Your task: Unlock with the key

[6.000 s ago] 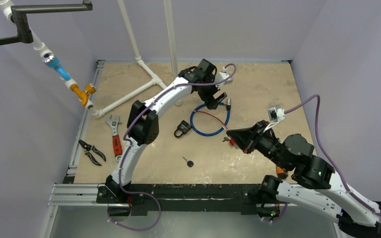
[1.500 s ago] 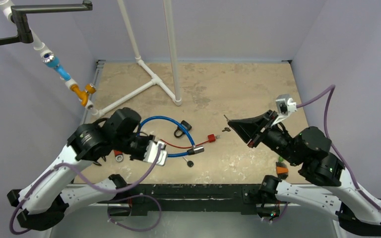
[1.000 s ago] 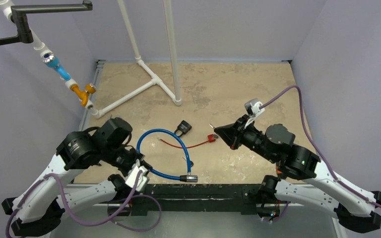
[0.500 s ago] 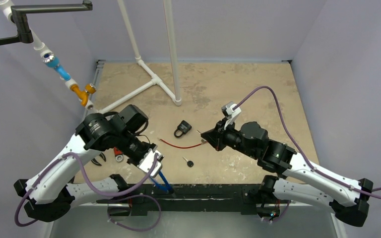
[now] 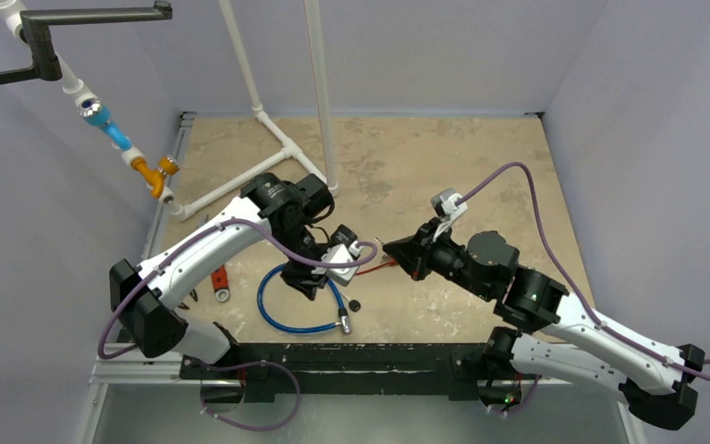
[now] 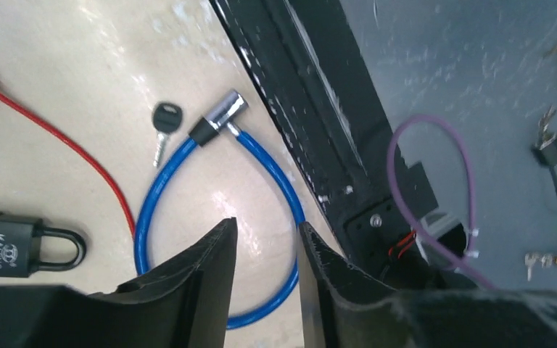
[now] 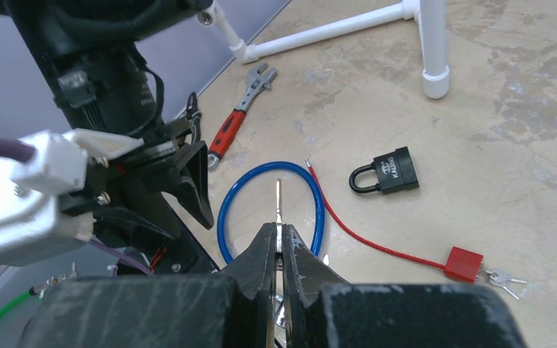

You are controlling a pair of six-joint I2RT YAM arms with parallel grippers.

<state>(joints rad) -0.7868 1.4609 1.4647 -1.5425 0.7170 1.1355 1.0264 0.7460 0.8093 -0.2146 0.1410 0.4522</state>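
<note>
Desk of beige, stone-patterned top (image 5: 481,166) carries every piece of the job, and both arms reach over its middle. The left tool (image 6: 267,230) hangs low with its jaws apart and nothing between them; only desk and cable show through the gap. The right tool (image 7: 279,235) is pressed together on a thin silver key (image 7: 279,197), whose blade sticks straight out past the fingertips.

Below the left tool lies the blue plastic-coated cable lock (image 6: 275,165), coiled in a loop with its silver barrel end near the desk's near edge. Whether that loop is fastened cannot be told. A thin red cord with a red tag (image 7: 464,262) runs across the desk beside it.

The black padlock (image 7: 386,172) lies flat on the desk with its shackle seated in the body, so it looks locked. It is well apart from the held key and touched by neither tool. A small black-headed key (image 6: 165,119) lies loose just beside the cable's barrel end.

By my reading, the pick-up of a key is done, and the blue cable lock has been moved towards the desk's near edge and let go. Steadying the lock, lining the blade up with the keyway, pushing it in and turning are all left.
</note>
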